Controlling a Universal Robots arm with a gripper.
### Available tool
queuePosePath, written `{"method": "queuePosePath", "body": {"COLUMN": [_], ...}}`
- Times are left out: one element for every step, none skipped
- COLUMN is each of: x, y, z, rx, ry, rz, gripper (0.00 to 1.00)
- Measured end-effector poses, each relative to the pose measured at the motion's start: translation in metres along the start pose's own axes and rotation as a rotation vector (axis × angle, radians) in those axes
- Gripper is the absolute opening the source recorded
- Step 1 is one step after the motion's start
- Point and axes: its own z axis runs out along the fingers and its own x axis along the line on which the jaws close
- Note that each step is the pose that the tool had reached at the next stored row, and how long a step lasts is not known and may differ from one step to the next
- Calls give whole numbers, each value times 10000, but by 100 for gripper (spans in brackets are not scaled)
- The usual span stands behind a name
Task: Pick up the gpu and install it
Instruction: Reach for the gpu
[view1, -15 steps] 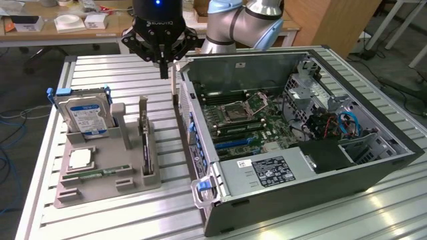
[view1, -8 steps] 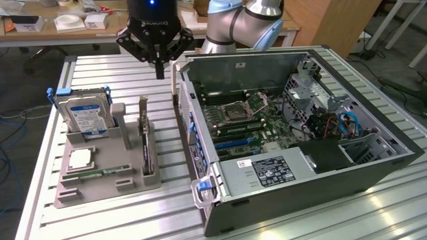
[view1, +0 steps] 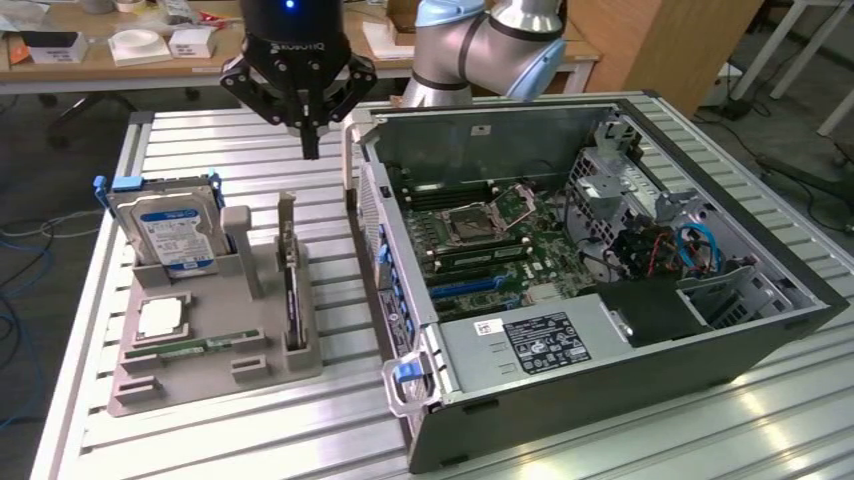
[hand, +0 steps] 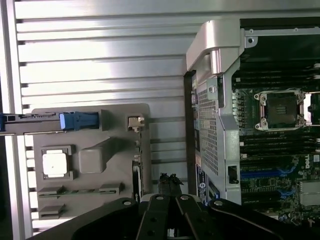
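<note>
Dark and thin, the stiff, edge-standing circuit-card gpu is judged light yet fragile, best taken by its top edge, with the black gripper seen closed and empty.

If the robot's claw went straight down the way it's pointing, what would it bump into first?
Probably the bare table, in the strip between the gray tray holding the gpu and the computer case. The shut gripper points down there, but depth is unclear.
</note>
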Motion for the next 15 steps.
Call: {"method": "queuePosePath", "body": {"x": [11, 23, 34, 45, 57, 68, 79, 90, 102, 112, 123, 135, 147, 158, 169], "y": [-1, -1, -2, -3, -4, -5, -6, -7, -7, -8, -9, -10, -11, -12, -12], "z": [0, -1, -1, -1, -2, -2, -2, -2, -3, -3, -3, -3, -3, -3, -3], "rx": [0, 1, 0, 0, 1, 1, 0, 1, 0, 0, 0, 1, 0, 0, 0], "ry": [0, 1, 1, 1, 1, 1, 1, 1, 1, 1, 1, 0, 1, 0, 0], "rz": [0, 1, 0, 0, 0, 1, 1, 0, 0, 0, 0, 1, 1, 1, 1], "gripper": [10, 10, 10, 10, 10, 10, 10, 10, 10, 10, 10, 10, 10, 10, 10]}}
